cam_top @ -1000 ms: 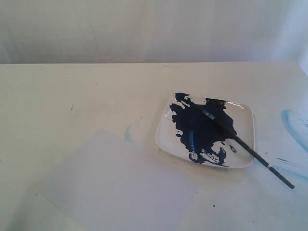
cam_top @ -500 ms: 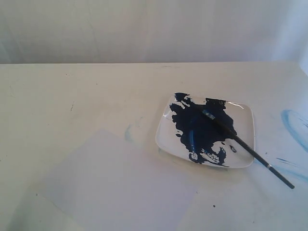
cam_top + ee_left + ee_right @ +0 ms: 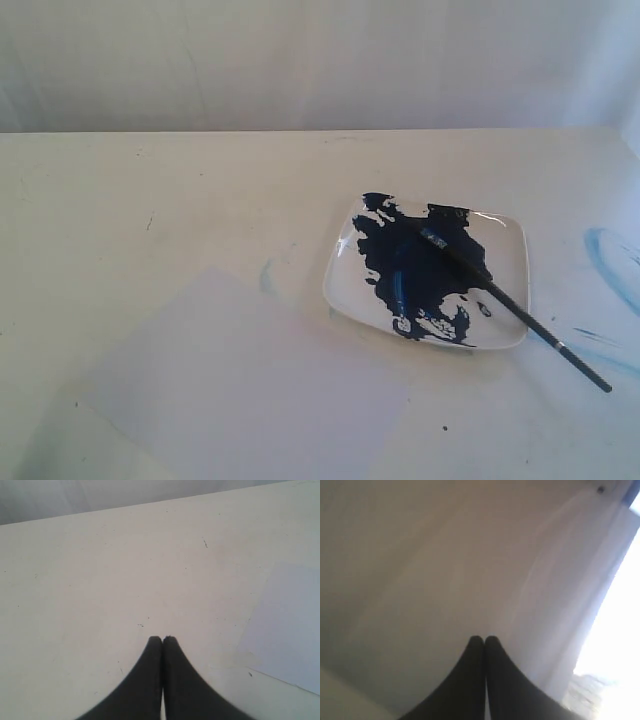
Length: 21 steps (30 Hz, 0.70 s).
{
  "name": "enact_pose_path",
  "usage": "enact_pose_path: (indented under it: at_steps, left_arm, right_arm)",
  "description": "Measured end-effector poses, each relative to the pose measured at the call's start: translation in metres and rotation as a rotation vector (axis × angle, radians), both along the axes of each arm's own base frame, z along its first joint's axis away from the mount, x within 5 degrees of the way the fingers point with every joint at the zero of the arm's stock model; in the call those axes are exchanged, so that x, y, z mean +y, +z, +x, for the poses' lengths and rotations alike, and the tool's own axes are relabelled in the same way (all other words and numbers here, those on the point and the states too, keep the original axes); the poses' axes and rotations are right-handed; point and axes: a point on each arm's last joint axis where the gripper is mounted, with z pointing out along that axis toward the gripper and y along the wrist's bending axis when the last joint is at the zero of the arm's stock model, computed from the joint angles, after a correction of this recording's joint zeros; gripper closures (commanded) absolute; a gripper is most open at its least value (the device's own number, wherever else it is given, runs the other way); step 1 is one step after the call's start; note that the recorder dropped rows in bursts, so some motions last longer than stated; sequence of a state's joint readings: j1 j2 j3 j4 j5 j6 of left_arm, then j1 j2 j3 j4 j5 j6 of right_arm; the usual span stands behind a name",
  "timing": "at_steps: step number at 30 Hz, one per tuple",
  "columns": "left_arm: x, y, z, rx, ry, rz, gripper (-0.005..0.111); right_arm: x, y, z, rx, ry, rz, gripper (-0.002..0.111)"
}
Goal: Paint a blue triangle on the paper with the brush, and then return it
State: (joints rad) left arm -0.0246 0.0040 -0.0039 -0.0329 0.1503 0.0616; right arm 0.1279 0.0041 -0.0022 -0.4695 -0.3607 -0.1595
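Observation:
The black-handled brush (image 3: 515,310) lies slanted across the white square plate (image 3: 505,245), bristles in the dark-blue paint blotch (image 3: 420,270), handle end sticking out over the plate's near right corner onto the table. The pale paper (image 3: 245,380) lies flat at the front left of the plate; its corner also shows in the left wrist view (image 3: 287,630). No blue triangle shows on it. Neither arm appears in the exterior view. My left gripper (image 3: 162,639) is shut and empty over bare table beside the paper. My right gripper (image 3: 484,638) is shut and empty, facing a pale backdrop.
Faint pale-blue smears mark the table at the right edge (image 3: 610,260) and left of the plate (image 3: 267,275). A white wall rises behind the table's far edge (image 3: 300,130).

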Motion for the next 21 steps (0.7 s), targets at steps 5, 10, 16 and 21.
enact_pose_path:
  at_steps: [5,10,16,21]
  left_arm:
    - [0.000,0.000,0.000,0.000,0.000,0.000,0.107]
    - [0.000,0.000,0.000,0.000,0.000,0.000,0.107]
    - [0.000,0.000,0.000,0.000,0.000,0.000,0.107]
    - [0.000,0.000,0.000,0.000,0.000,0.000,0.107]
  right_arm:
    - [-0.009,0.025,-0.014,-0.170,0.252,0.560,0.108]
    - [-0.027,0.041,-0.009,-0.015,0.217,0.972,0.108]
    - [-0.013,0.053,0.021,0.404,0.111,0.884,0.108]
    - [0.000,0.049,0.052,0.761,0.040,0.812,0.108]
